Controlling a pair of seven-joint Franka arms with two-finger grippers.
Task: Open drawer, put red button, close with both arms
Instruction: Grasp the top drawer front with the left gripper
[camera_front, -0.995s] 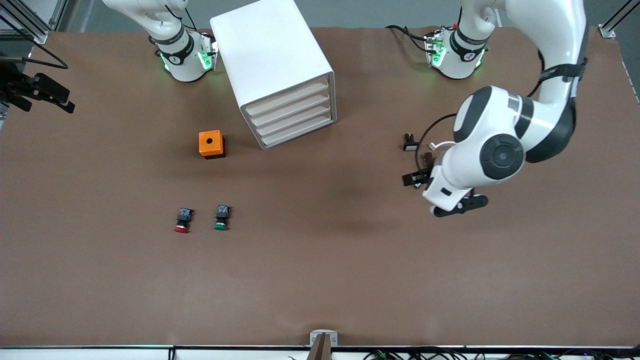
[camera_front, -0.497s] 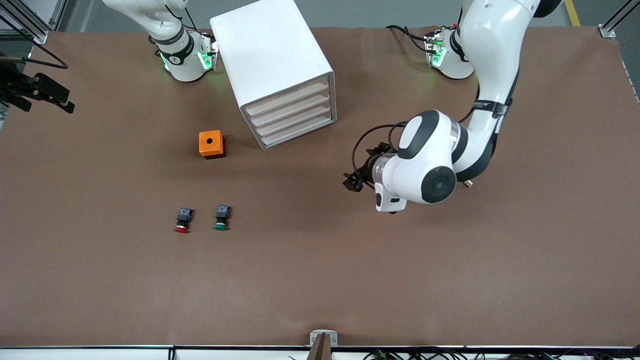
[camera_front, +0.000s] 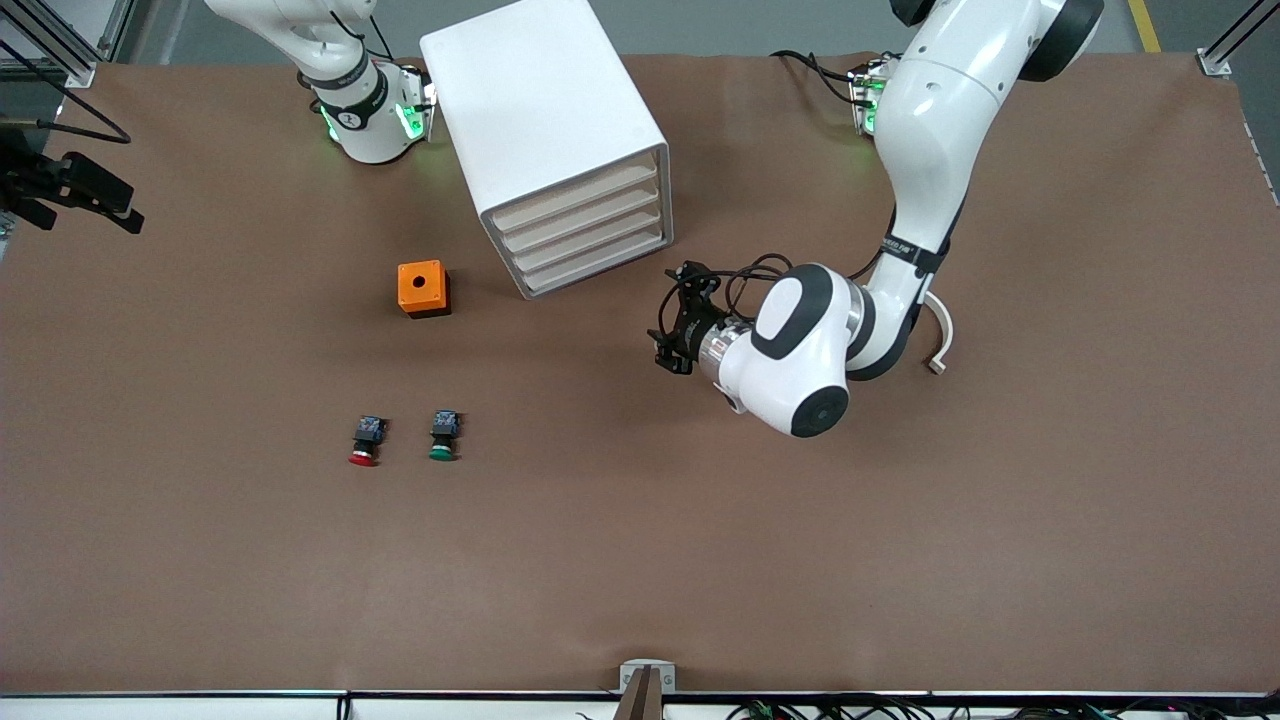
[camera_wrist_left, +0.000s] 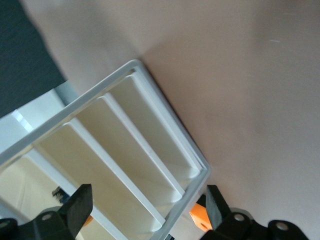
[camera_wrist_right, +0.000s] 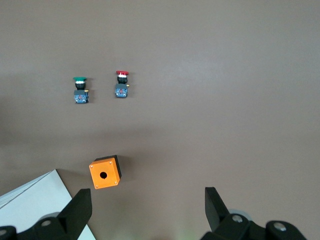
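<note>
Left claw (camera_front: 672, 330) open, facing cabinet (camera_front: 560, 150) | right claw (camera_wrist_right: 145, 212) open

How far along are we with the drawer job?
Nothing is done yet: the drawer is shut and the red button lies on the table. In hand: the left claw, open, faces the cabinet front. The right claw waits, open. Opening, loading and closing remain.
</note>
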